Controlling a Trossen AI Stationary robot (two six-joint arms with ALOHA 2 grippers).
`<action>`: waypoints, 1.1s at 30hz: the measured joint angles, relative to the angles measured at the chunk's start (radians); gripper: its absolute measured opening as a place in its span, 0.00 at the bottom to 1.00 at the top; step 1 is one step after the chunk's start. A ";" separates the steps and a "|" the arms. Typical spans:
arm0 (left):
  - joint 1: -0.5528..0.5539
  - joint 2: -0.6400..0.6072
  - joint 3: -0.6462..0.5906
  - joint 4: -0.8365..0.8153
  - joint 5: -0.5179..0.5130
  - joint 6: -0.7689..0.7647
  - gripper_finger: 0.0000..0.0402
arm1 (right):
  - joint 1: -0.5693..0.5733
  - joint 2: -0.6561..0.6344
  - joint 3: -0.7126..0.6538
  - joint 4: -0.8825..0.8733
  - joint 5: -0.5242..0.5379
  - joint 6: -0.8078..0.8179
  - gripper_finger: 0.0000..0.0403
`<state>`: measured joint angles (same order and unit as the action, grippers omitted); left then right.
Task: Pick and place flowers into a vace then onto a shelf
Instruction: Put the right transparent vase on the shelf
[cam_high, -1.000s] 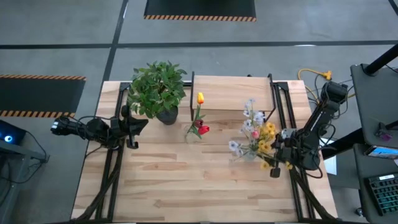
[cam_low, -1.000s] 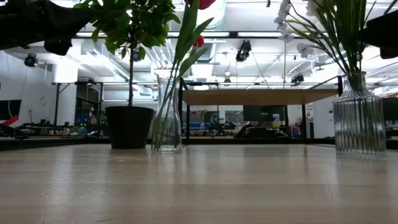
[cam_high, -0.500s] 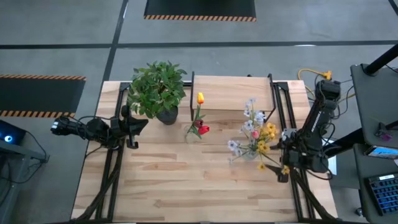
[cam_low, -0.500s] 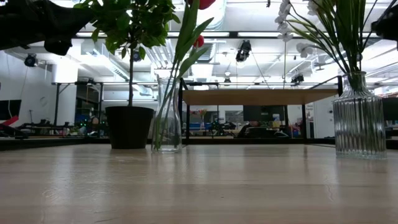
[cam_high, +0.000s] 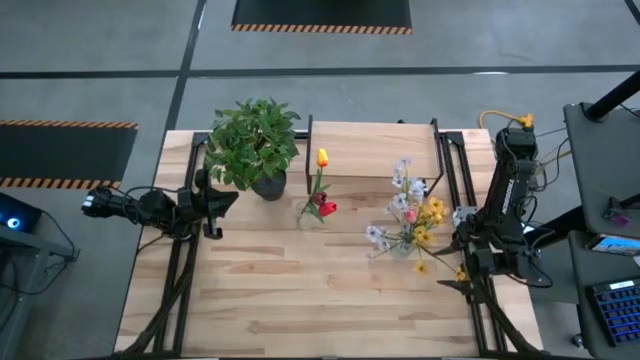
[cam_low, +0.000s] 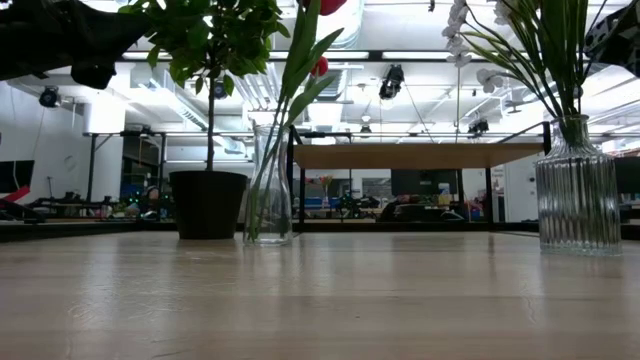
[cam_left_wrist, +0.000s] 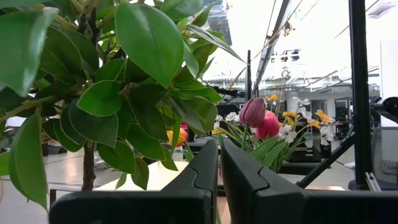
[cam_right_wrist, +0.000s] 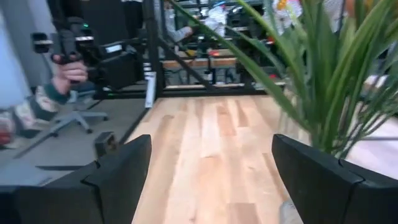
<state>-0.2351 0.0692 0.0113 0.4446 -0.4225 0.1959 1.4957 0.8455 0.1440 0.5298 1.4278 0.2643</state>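
The flowers (cam_high: 410, 215) stand as a mixed bunch in a ribbed glass vase (cam_low: 577, 190) near the tabletop's right edge, in front of the shelf's right end. 3 tulips (cam_high: 320, 195) stand apart in a slimmer clear bottle (cam_low: 270, 190) near the middle of the tabletop, just in front of the shelf (cam_high: 372, 150), which runs along the back edge with nothing on its top.

Judged from their look, the stems are light, thin and springy, and the blooms bruise easily; a loose stem is best pinched low on the bare green part. A filled vase is another matter: glass is smooth, breakable and top-heavy with a bunch in it, so a hold around the body below the neck, kept upright, seems safest.

The right tool (cam_high: 466, 279) hangs by the right edge, just in front of the ribbed vase, its fingers (cam_right_wrist: 118, 168) spread wide and empty. The left tool (cam_high: 212, 203) waits at the left edge beside the potted plant (cam_high: 254, 145), clenched on nothing.
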 joint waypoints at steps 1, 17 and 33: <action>0.000 0.000 0.000 0.000 0.000 0.000 0.01 | 0.009 0.000 0.000 -0.001 -0.004 0.017 0.80; 0.000 0.000 0.000 0.000 0.000 0.000 0.01 | 0.004 0.103 0.000 -0.097 -0.101 0.316 0.69; 0.000 0.000 0.000 0.000 0.000 0.000 0.01 | -0.153 0.284 0.028 -0.137 -0.117 0.435 0.66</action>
<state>-0.2348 0.0689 0.0113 0.4446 -0.4221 0.1959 1.3432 1.1293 0.1721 0.3925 1.3104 0.6993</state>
